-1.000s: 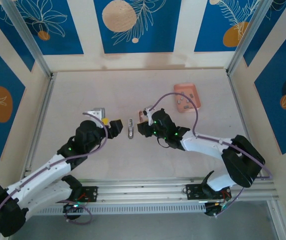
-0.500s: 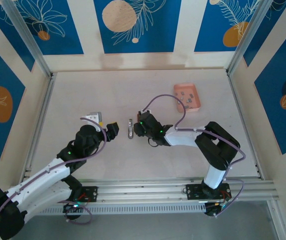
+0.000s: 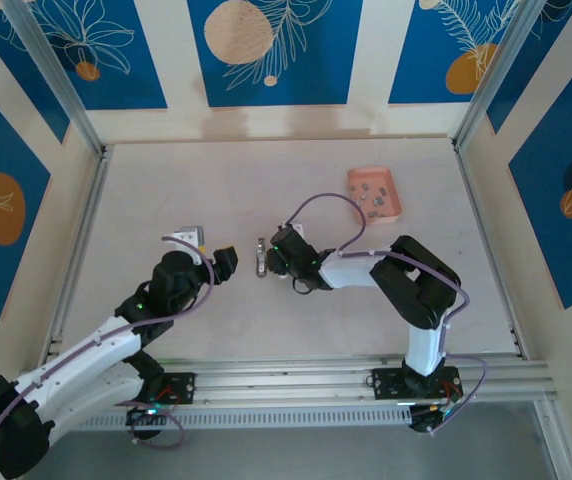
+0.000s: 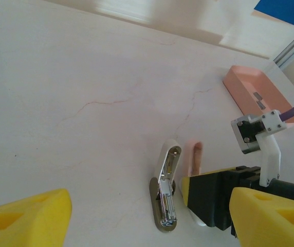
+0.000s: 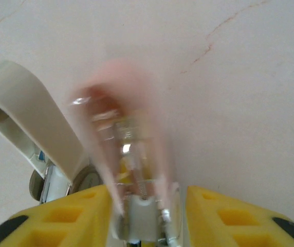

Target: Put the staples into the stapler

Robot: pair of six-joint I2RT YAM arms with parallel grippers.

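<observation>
Staples (image 3: 365, 187) lie loose inside shallow pink tray (image 3: 396, 192).

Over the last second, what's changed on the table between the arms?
The right gripper came down beside the open stapler, while its elbow folded inward from the right. The left gripper barely moved; the stapler and the pink tray stayed put.

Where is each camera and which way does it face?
Top external: above and behind the bases, facing down on the table; left claw and right claw flank the stapler.
Left wrist: low on the left arm, facing the open stapler; own yellow fingers at bottom corners.
Right wrist: close on a blurred pink piece between own yellow fingers.
Shared: top and left wrist both show stapler and pink tray.
</observation>
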